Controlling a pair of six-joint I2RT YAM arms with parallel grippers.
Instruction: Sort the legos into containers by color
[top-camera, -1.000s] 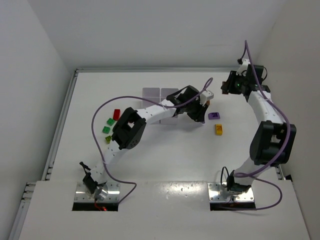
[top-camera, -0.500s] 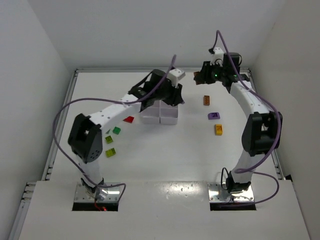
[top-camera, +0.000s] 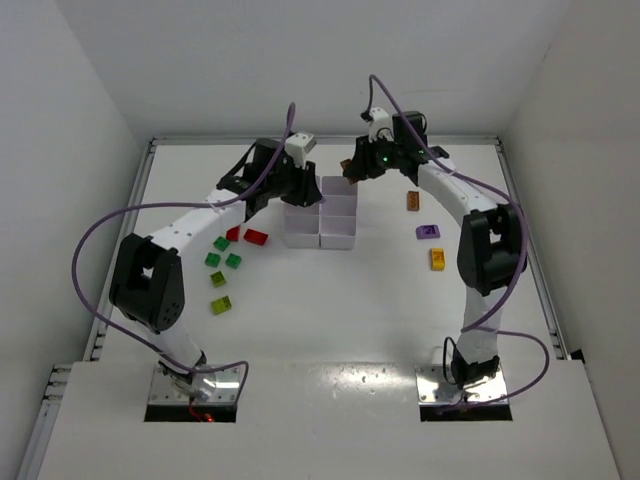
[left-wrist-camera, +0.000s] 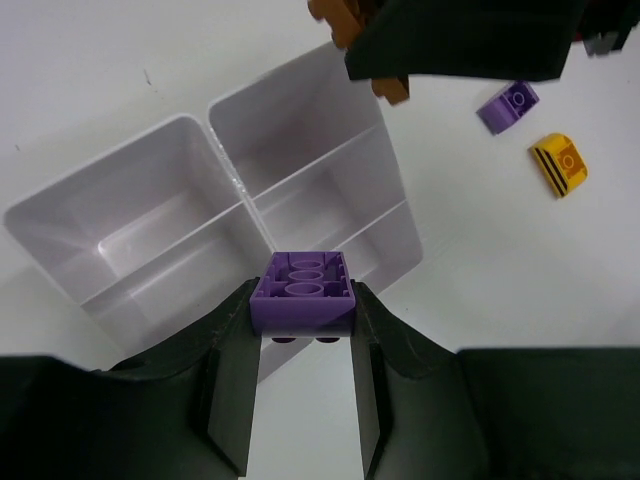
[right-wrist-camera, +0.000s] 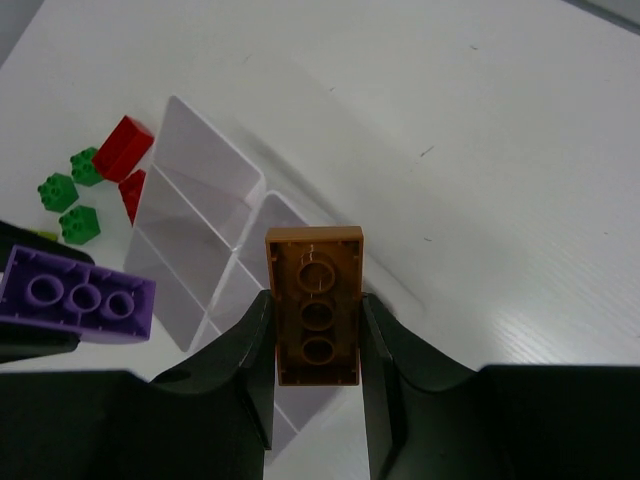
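A purple brick (left-wrist-camera: 302, 290) is pinched by the left gripper (left-wrist-camera: 302, 335) at the white tray's (left-wrist-camera: 150, 215) rim, near the table's (top-camera: 330, 300) far edge. The tray is partly hidden by an orange-brown brick (right-wrist-camera: 316, 300) clamped in the right gripper (right-wrist-camera: 317, 345).

left gripper (left-wrist-camera: 303, 305) and right gripper (right-wrist-camera: 315, 310) crowding above tray (top-camera: 335, 240), loose bricks (top-camera: 233, 261) either side, open table (top-camera: 330, 310) nearer bases

On the white table (top-camera: 350, 310) a white six-compartment tray (top-camera: 338, 241) is set near the middle, with red bricks (top-camera: 257, 237), green bricks (top-camera: 233, 261) and lime-yellow bricks (top-camera: 221, 305) scattered to its left and an orange-brown brick (top-camera: 413, 200), a purple brick (top-camera: 428, 232) and a yellow brick (top-camera: 438, 259) laid to its right.
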